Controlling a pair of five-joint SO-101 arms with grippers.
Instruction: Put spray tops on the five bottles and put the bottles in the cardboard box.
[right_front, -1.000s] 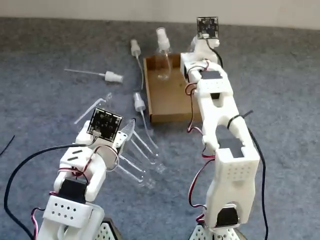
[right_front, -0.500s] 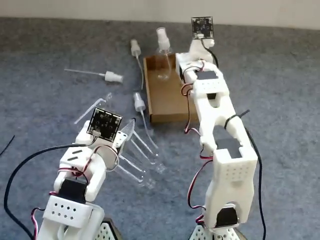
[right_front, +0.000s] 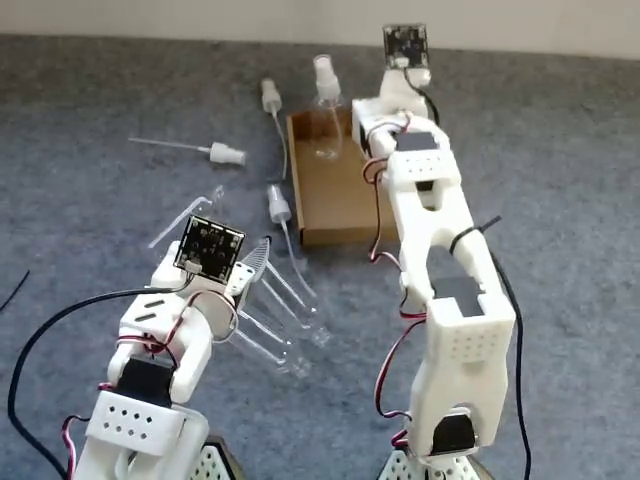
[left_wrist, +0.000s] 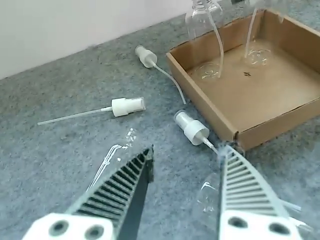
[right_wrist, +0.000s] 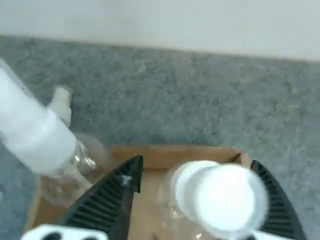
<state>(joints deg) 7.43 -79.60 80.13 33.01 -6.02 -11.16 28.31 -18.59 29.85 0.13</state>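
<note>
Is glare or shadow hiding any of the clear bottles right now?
High view: soft, even light, no hard shadows; the clear bottles on the carpet show mainly as thin highlights. Left wrist view: small glints on the bottle beside the left gripper and on the bottle bases in the cardboard box. Right wrist view: one glint on the boxed bottle, at its shoulder.
</note>
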